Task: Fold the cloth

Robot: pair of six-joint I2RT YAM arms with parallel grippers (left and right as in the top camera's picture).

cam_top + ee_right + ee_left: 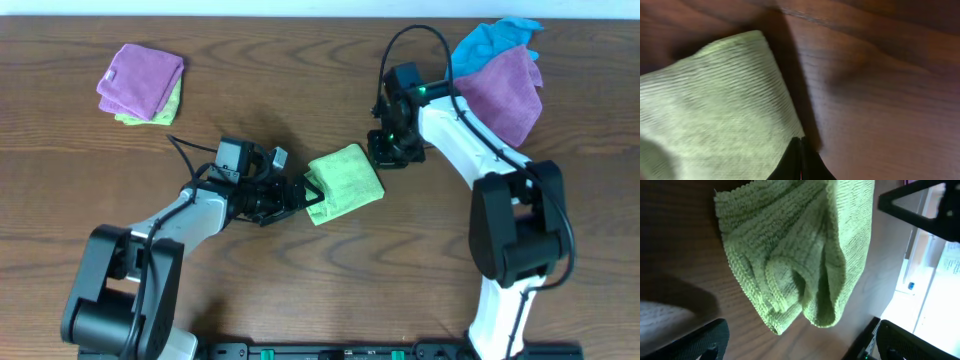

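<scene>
- Lime-green cloth (345, 183) lies folded on the tabletop (300, 80), mid-frame in the overhead view.
- Left fingers (310, 196) spread wide, flanking its left edge.
- Right fingers (801, 159) pressed together at its right edge.

The lime-green cloth (347, 180) lies flat near the centre of the wooden table (300, 60), folded into a compact, slightly rotated rectangle. Its ribbed microfibre layers are stacked. The folded edges at its left end bulge loosely open.
</scene>
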